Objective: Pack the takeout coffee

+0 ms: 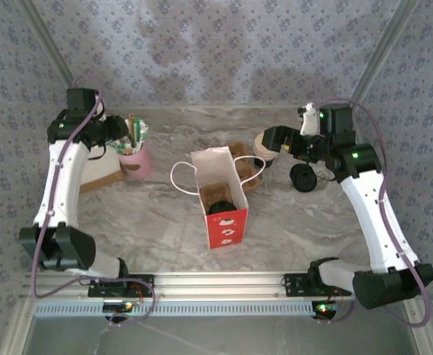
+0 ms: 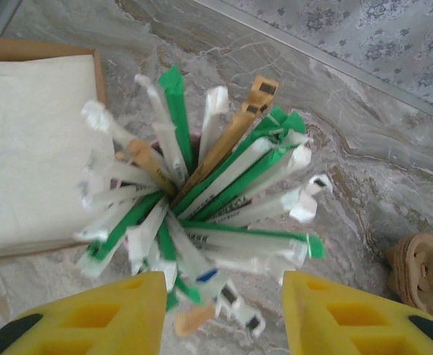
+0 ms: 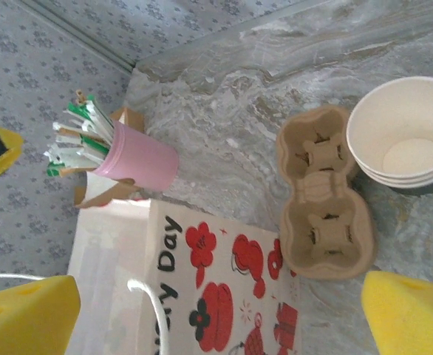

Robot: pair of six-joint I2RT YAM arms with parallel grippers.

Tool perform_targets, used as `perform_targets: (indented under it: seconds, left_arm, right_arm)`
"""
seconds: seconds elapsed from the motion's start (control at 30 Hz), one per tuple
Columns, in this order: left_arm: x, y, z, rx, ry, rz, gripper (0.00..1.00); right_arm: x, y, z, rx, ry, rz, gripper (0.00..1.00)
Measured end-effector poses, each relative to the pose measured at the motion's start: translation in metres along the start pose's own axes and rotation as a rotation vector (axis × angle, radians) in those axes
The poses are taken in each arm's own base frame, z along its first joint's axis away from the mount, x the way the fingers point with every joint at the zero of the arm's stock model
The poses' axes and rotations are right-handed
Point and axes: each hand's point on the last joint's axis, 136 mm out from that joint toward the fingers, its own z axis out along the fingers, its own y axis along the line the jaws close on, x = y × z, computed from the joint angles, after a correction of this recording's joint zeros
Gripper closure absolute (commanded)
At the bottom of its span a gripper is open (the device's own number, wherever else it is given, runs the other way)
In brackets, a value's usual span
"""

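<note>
Grey-veined marble tabletop (image 1: 150, 222), boxed in by pale patterned fabric walls (image 1: 216, 52). At centre, one tall red paper bag (image 1: 227, 222), upright, mouth open, with white cord handles, its white side printed with red flowers and black lettering. Low inside it, a brown moulded-pulp carrier with a black round-topped item in it. Well to the bag's right, under the right forearm, one round black ring shape on the marble, seemingly the plastic lid (image 1: 303, 178). Behind the bag, one brown moulded-pulp carrier (image 3: 326, 192) with two round wells. Touching its end, a nested stack of white paper cups (image 3: 401, 133), three rims countable. Far left, one smooth pink cup (image 1: 139, 163) crammed with paper-wrapped sticks (image 2: 216, 185) in white, green and tan, fanned outward. Beside it, a shallow brown cardboard tray of white napkins (image 2: 32, 148).

Two white-and-black arms. Left arm (image 1: 65, 177) stretched forward and folded over the pink cup, left claw (image 2: 224, 314) pointing down at a slant, yellow foam jaws partway apart, stick ends between them, nothing visibly pinched. Right arm (image 1: 372, 207) bent inward toward the white cups, right claw (image 3: 220, 296) spread fully wide, empty, above bag and carrier.
</note>
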Motion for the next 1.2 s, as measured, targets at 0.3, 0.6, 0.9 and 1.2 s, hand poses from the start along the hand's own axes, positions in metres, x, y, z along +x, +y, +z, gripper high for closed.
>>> perform_targets:
  seconds: [0.3, 0.6, 0.9, 1.2]
  left_arm:
    - [0.000, -0.010, 0.040, 0.023, 0.121, 0.017, 0.63]
    - [0.022, -0.028, 0.037, 0.035, 0.177, 0.078, 0.69]
    - [0.033, -0.024, 0.021, -0.017, 0.174, 0.112, 0.61]
    - [0.029, -0.002, 0.016, -0.088, 0.150, 0.086, 0.74]
  right_arm:
    - [-0.015, 0.017, 0.013, -0.070, 0.007, 0.009, 0.00]
    - [-0.013, 0.020, 0.014, -0.078, 0.015, 0.004, 0.00]
    - [-0.012, 0.019, 0.014, -0.078, 0.015, 0.004, 0.00]
    - [-0.011, 0.021, 0.015, -0.081, 0.020, 0.001, 0.00]
